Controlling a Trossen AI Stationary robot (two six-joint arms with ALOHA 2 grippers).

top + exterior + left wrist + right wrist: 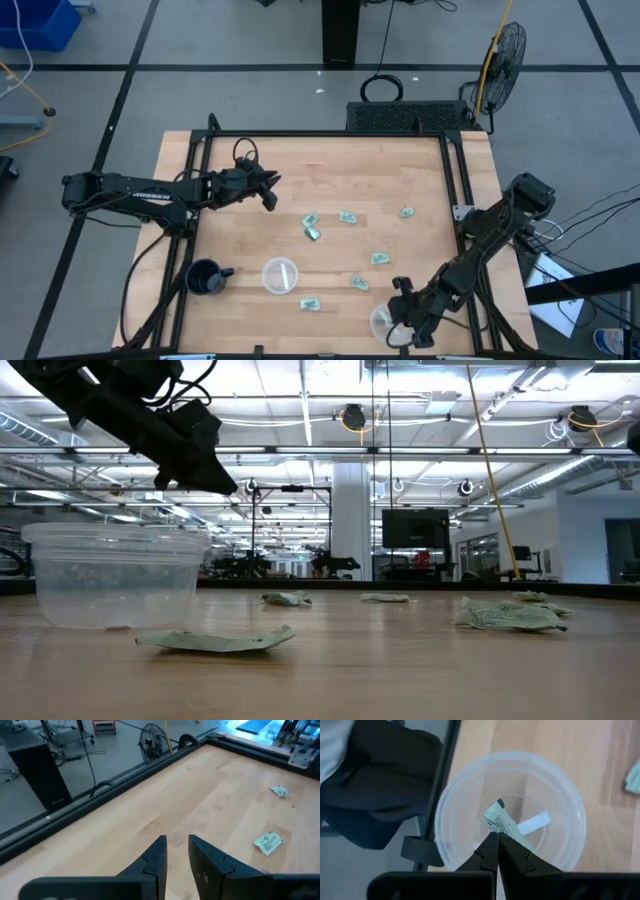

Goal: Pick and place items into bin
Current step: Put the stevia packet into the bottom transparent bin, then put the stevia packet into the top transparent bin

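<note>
Several small pale green-and-white packets lie flat on the wooden table: two (311,220) (313,233) near the middle, others (347,216) (406,212) (380,258) (360,283) spread to the right, and one (310,303) close to the near edge. My right gripper (400,318) is at the near right corner, pointing down into a clear round cup (380,322), shut on one more packet (501,822). My left gripper (268,190) hovers over bare wood at the far left, its fingers (176,845) narrowly open and holding nothing. My right gripper (496,840) pinches the packet by one end (496,829) between its two fingertips, coming from above and pointing down. The rest of the packet hangs below the fingers inside the clear cup's rim (441,815). Whether it touches the cup's bottom, I cannot tell.
A second clear cup (280,275) stands near the table's middle front, with a black mug (205,278) to its left. A black metal frame (330,134) runs round the table. Bare wood lies between my left gripper and the packets.
</note>
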